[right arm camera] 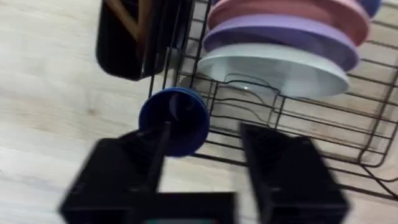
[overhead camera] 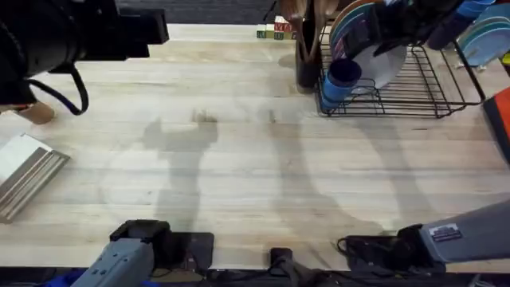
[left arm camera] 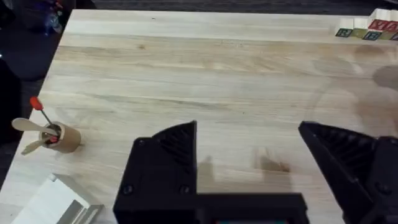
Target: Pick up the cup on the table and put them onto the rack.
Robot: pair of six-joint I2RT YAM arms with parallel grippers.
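Right gripper (right arm camera: 205, 180) was spread wide, empty, hovering just off the rack (overhead camera: 430, 88). Dark blue cup (overhead camera: 343, 80) sat mouth-up on the rack's front-left corner, beside the plates (right arm camera: 280, 62). Left gripper (left arm camera: 249, 168) was wide over bare bench (overhead camera: 239, 159). Advice: back straight out, don't snag wires.

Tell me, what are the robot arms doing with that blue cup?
The right gripper hangs open over the rack, right behind a blue cup that sits on the rack's wires beside the upright plates. It isn't holding the cup. The left gripper hovers open above the bare table, holding nothing.
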